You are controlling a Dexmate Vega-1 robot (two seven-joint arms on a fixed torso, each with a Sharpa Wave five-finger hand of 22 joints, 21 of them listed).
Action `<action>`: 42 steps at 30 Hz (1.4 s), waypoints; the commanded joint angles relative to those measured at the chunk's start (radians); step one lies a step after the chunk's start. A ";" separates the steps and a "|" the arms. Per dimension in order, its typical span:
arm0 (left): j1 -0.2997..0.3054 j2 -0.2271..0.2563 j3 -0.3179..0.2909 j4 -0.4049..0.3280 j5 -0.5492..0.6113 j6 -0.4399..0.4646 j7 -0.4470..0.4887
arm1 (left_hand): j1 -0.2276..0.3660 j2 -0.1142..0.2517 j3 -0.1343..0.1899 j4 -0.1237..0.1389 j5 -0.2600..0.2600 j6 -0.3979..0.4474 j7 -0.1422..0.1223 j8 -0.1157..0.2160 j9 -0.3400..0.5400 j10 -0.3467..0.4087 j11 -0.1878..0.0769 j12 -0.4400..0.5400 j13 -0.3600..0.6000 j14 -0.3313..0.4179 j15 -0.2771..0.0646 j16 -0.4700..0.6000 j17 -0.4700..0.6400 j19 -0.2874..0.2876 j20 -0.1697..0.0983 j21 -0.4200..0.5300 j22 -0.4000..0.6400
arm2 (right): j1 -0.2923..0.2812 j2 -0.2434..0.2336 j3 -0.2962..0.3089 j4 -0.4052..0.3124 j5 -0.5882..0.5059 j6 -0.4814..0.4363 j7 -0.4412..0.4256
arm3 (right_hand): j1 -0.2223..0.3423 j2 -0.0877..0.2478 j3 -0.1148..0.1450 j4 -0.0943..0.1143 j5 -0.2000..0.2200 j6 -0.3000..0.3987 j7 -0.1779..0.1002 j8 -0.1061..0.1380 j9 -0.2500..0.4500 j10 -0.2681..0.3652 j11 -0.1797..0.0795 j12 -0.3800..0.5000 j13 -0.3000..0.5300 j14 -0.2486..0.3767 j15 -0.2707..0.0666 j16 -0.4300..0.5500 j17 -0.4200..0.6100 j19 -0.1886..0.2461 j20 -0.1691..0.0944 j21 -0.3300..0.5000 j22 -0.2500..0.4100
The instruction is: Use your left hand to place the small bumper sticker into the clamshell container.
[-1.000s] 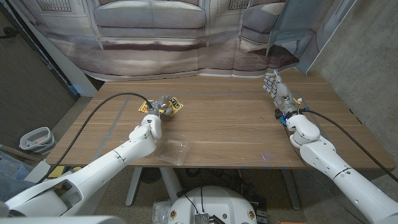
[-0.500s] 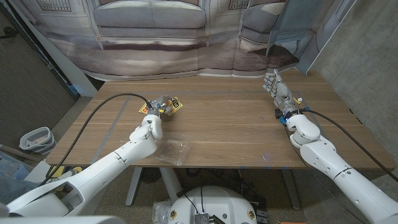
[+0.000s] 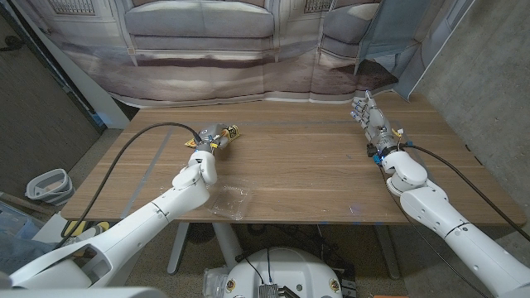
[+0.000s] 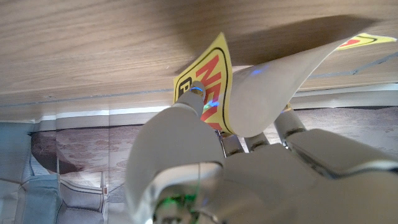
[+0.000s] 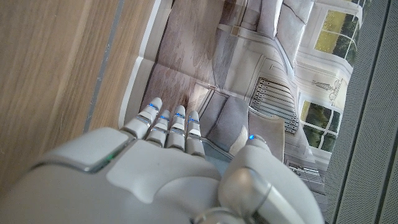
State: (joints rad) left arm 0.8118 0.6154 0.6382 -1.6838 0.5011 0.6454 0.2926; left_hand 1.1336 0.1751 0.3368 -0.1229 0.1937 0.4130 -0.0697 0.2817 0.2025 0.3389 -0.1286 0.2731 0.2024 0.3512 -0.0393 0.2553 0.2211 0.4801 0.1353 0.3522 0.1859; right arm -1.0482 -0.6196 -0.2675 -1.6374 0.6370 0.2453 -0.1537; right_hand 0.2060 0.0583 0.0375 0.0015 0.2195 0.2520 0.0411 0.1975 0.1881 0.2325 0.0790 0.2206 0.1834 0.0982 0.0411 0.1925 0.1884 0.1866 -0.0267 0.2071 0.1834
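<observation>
From the head camera, the left hand [image 3: 209,142] grips the yellow sticker [image 3: 225,134] left of the table's [image 3: 306,165] centre; the clear container [image 3: 228,199] lies near the front edge. The right hand [image 3: 371,116] waits with fingers straight, holding nothing.

The left wrist camera shows fingers [image 4: 186,112] pinching the curled sticker [image 4: 211,81].

The right wrist camera shows the right hand [image 5: 168,155] with fingers extended together.
</observation>
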 commanded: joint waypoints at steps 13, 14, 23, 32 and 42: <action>0.026 0.010 -0.024 -0.077 0.023 0.041 -0.006 | -0.015 -0.016 0.008 0.015 -0.007 -0.046 -0.004 -0.024 0.004 -0.020 0.000 -0.024 0.004 -0.009 -0.026 -0.014 0.001 -0.013 0.015 -0.008 0.003 | -0.021 -0.013 0.016 -0.028 0.003 0.005 -0.004 | 0.000 0.005 0.002 -0.004 0.001 0.005 0.001 0.002 0.003 0.005 0.000 0.002 0.006 0.008 0.004 -0.002 0.001 0.002 0.002 -0.002 0.003; 0.026 0.013 -0.025 -0.084 0.024 0.046 -0.013 | -0.015 -0.017 0.008 0.015 -0.007 -0.046 -0.004 -0.024 0.005 -0.021 0.000 -0.026 0.004 -0.009 -0.026 -0.015 0.001 -0.014 0.015 -0.009 0.003 | -0.021 -0.013 0.016 -0.028 0.002 0.005 -0.004 | 0.001 0.005 0.002 -0.004 0.001 0.005 0.001 0.002 0.003 0.006 0.000 0.002 0.006 0.008 0.004 -0.002 0.001 0.002 0.002 -0.002 0.003; 0.033 0.021 -0.031 -0.103 0.033 0.054 -0.016 | -0.019 -0.019 0.010 0.017 -0.007 -0.052 -0.003 -0.029 0.005 -0.026 -0.001 -0.031 0.005 -0.015 -0.024 -0.020 0.000 -0.020 0.017 -0.012 0.003 | -0.018 -0.012 0.015 -0.025 0.001 0.011 0.002 | 0.001 0.006 0.002 -0.004 0.001 0.004 0.002 0.002 0.003 0.005 0.001 0.002 0.006 0.008 0.005 -0.002 0.001 0.003 0.003 -0.002 0.003; 0.035 0.029 -0.033 -0.129 0.046 0.063 -0.022 | -0.021 -0.019 0.011 0.018 -0.008 -0.054 -0.003 -0.032 0.005 -0.028 -0.001 -0.035 0.005 -0.014 -0.023 -0.022 0.000 -0.021 0.018 -0.013 0.004 | -0.014 -0.008 0.016 -0.029 0.004 0.007 -0.003 | 0.002 0.007 0.002 -0.005 0.000 0.004 0.003 0.002 0.003 0.006 0.000 0.002 0.006 0.009 0.005 -0.002 0.001 0.003 0.003 -0.002 0.003; 0.041 0.036 -0.032 -0.147 0.058 0.073 -0.026 | -0.028 -0.025 0.010 0.021 -0.010 -0.063 -0.002 -0.038 0.005 -0.030 0.000 -0.039 0.006 -0.013 -0.025 -0.025 0.000 -0.020 0.018 -0.015 0.004 | -0.013 -0.008 0.014 -0.022 0.002 0.010 0.002 | 0.002 0.008 0.002 -0.005 0.000 0.004 0.002 0.002 0.003 0.006 0.000 0.002 0.006 0.009 0.005 -0.002 0.001 0.003 0.002 -0.002 0.003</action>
State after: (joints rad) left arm 0.8456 0.6419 0.6074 -1.8082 0.5466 0.7108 0.2706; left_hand 1.1137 0.1553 0.3463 -0.1076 0.1848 0.3517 -0.0770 0.2467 0.2023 0.3132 -0.1252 0.2382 0.2023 0.3422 -0.0409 0.2353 0.2183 0.4602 0.1553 0.3397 0.1862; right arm -1.0630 -0.6296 -0.2526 -1.6641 0.6395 0.2530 -0.1542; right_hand 0.2059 0.0583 0.0375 0.0016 0.2195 0.2519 0.0412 0.1975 0.1880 0.2322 0.0788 0.2206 0.1834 0.0995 0.0425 0.1925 0.1861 0.1865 -0.0267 0.2071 0.1834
